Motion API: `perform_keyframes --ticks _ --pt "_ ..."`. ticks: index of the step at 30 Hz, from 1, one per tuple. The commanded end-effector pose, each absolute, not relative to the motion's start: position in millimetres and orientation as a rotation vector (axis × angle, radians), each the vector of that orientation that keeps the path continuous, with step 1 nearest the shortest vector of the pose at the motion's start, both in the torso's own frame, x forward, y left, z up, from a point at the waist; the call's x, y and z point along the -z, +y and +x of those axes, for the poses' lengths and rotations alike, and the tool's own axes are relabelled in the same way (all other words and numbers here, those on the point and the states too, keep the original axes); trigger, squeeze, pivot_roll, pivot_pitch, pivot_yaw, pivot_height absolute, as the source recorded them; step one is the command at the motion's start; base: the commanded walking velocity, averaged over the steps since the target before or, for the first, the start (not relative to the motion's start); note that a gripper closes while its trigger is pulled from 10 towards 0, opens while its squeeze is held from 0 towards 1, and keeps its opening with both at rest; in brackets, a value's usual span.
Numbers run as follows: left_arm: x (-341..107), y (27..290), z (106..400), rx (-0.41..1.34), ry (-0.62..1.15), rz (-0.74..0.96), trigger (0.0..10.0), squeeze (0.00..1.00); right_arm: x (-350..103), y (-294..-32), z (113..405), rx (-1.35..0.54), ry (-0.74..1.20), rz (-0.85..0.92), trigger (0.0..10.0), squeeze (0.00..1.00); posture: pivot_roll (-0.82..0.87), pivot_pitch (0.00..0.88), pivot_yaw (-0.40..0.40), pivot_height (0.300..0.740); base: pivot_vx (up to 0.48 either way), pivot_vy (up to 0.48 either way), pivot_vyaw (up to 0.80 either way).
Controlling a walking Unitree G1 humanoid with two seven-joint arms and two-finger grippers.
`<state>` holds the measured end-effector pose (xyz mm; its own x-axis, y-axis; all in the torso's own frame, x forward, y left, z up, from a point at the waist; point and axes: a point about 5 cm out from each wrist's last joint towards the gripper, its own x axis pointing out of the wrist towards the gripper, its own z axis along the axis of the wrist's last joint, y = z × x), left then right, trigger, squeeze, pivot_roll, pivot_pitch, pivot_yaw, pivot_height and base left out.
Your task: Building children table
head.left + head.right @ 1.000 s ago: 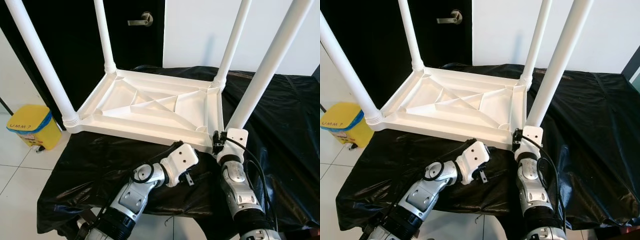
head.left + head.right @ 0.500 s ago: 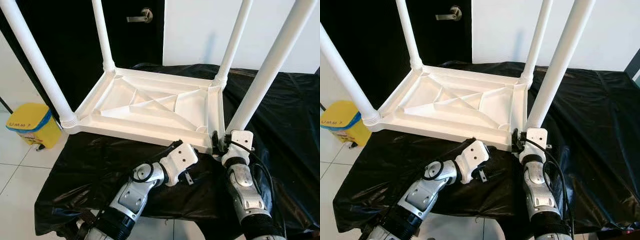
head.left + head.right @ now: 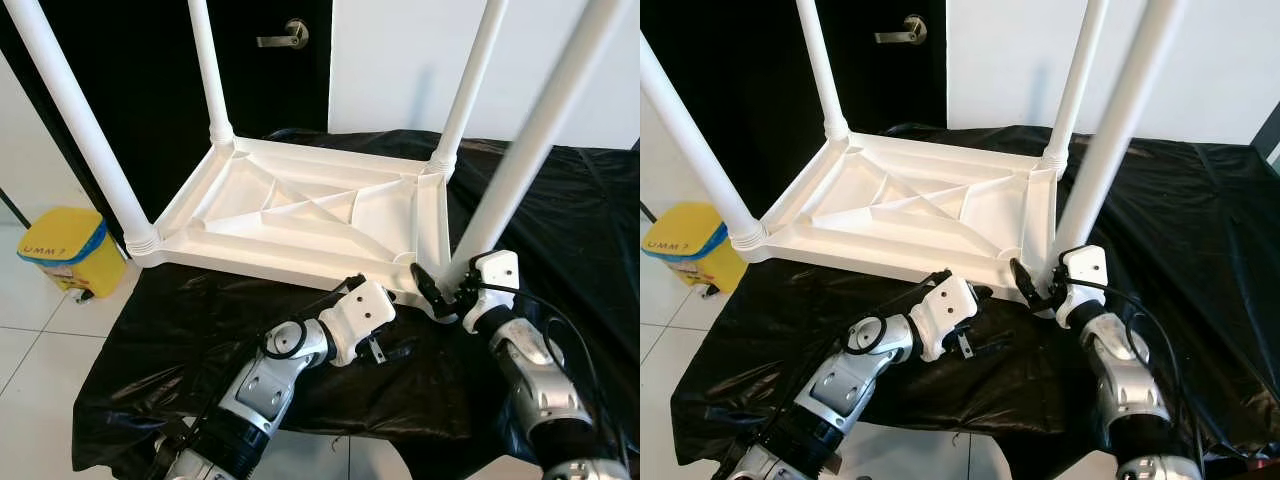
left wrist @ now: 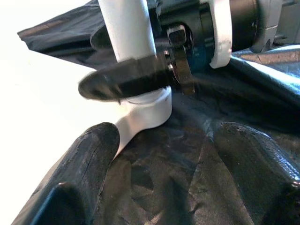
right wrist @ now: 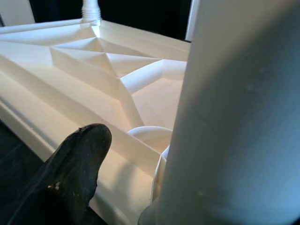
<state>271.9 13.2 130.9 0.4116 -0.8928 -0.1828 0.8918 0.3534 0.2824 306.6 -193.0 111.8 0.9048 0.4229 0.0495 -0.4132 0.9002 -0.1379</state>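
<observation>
**Right gripper has swung round the near-right leg, table hasn't budged**

So the white kids' table [image 3: 310, 215] is lying upside down on the black sheet [image 3: 560, 210], ribbed underside facing up and all four legs pointing up. It sits the same way as a second ago, and any small shift in the frame looks like the head camera moving, not the table.

What actually changed is the right arm. A second ago its wrist stood straight up right under the near-right leg [image 3: 510, 165], wrist block tucked against the table's front right corner. Now the forearm has swung out toward the robot's right and leans in at an angle, so the right gripper [image 3: 440, 296] reaches sideways at the base of that leg. Its two black fingers stand open around the leg right where it meets the corner socket. In the left wrist view you can see one dark finger [image 4: 123, 80] reaching across in front of the white tube just above the collar, and the right wrist view shows the leg huge and blurry right beside the other fingertip [image 5: 79, 159].

The left gripper [image 3: 385, 345] has barely moved. It's down low over the black sheet, just in front of the table's near edge and pointing toward that same corner. Its fingers stand apart with nothing between them but crinkled plastic.

Off to the left on the floor there's a yellow bin [image 3: 65, 250], and a dark door [image 3: 280, 40] behind.
</observation>
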Motion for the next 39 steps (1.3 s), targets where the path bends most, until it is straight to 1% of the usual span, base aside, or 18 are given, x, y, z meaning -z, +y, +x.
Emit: perform_keyframes --ticks 1,2,7,8,12,13,14,15,19,23,27,29,30,31,36,38,39 --pt "-130.8 14.5 275.8 1.102 -0.007 0.368 10.0 0.0 -104.5 -191.0 306.8 -0.484 -0.034 -0.141 10.0 0.0 -0.11 0.0 -0.022 0.74 0.0 0.0 0.0" --pt "-131.2 14.6 276.2 1.1 -0.008 0.369 10.0 0.0 -103.4 -191.7 307.5 -0.496 -0.024 -0.141 2.0 0.0 -0.11 0.001 -0.024 0.74 0.0 0.0 0.0" --pt "-131.3 14.8 276.3 1.099 -0.009 0.369 10.0 0.0 -102.1 -192.4 307.9 -0.503 -0.013 -0.14 2.0 0.0 -0.11 0.001 -0.024 0.74 0.0 0.0 0.0" --pt "-131.3 15.5 276.3 1.094 -0.008 0.368 10.0 0.0 -99.0 -194.2 306.9 -0.515 0.006 -0.143 0.0 0.0 -0.1 0.005 -0.029 0.74 0.0 0.0 0.0" --pt "-131.2 17.8 276.7 1.088 -0.008 0.371 10.0 0.0 -93.6 -195.9 304.9 -0.533 0.033 -0.146 0.0 0.0 -0.09 0.015 -0.023 0.74 0.0 0.0 0.0" --pt "-132.4 18.8 277.2 1.088 -0.011 0.38 10.0 0.0 -90.9 -197.0 303.4 -0.521 0.039 -0.131 0.5 0.0 -0.09 0.02 -0.024 0.74 0.0 0.0 0.0" --pt "-132.4 18.8 277.2 1.088 -0.011 0.38 10.0 0.0 -90.9 -197.0 303.4 -0.521 0.039 -0.131 0.5 0.0 -0.09 0.02 -0.024 0.74 0.0 0.0 0.0" --pt "-133.1 19.1 277.6 1.087 -0.012 0.381 10.0 0.0 -90.5 -197.6 303.5 -0.511 0.037 -0.121 10.0 0.0 -0.08 0.022 -0.025 0.74 0.0 0.0 0.0" --pt "-133.5 20.0 277.7 1.082 -0.011 0.38 10.0 0.0 -88.8 -197.0 301.2 -0.489 0.035 -0.1 10.0 0.0 -0.08 0.037 -0.032 0.74 0.0 0.0 0.0" --pt "-131.8 19.1 274.4 1.069 -0.006 0.367 10.0 0.0 -86.8 -198.0 297.0 -0.39 0.027 -0.086 10.0 0.0 -0.07 0.056 -0.046 0.74 0.0 0.0 0.0" --pt "-131.5 18.9 274.0 1.068 -0.005 0.365 10.0 0.0 -86.7 -198.4 296.8 -0.378 0.027 -0.088 10.0 0.0 -0.07 0.056 -0.046 0.74 0.0 0.0 0.0" --pt "-130.1 18.0 272.0 1.065 -0.002 0.358 10.0 0.0 -81.8 -198.9 296.4 -0.203 0.057 -0.038 10.0 0.0 -0.07 0.064 -0.057 0.74 0.0 0.0 0.0" --pt "-130.1 18.0 272.0 1.065 -0.002 0.358 10.0 0.0 -81.8 -198.9 296.4 -0.203 0.057 -0.038 10.0 0.0 -0.07 0.064 -0.057 0.74 0.0 0.0 0.0" --pt "-129.3 18.7 271.6 1.06 0.001 0.355 10.0 0.0 -79.7 -193.0 295.0 -0.087 0.074 0.017 10.0 0.0 -0.07 0.067 -0.056 0.74 0.0 0.0 0.0" --pt "-129.4 19.4 271.9 1.058 0.001 0.354 10.0 0.0 -80.5 -186.8 294.0 -0.058 0.076 0.052 10.0 0.0 -0.07 0.068 -0.055 0.74 0.0 0.0 0.0" --pt "-130.0 19.0 272.5 1.059 0.0 0.355 10.0 0.0 -82.3 -177.5 292.6 0.025 0.066 0.075 10.0 0.0 -0.08 0.068 -0.049 0.74 0.0 0.0 0.0" --pt "-130.0 19.0 272.5 1.059 0.0 0.355 10.0 0.0 -82.3 -177.5 292.6 0.025 0.066 0.075 10.0 0.0 -0.08 0.068 -0.049 0.74 0.0 0.0 0.0"
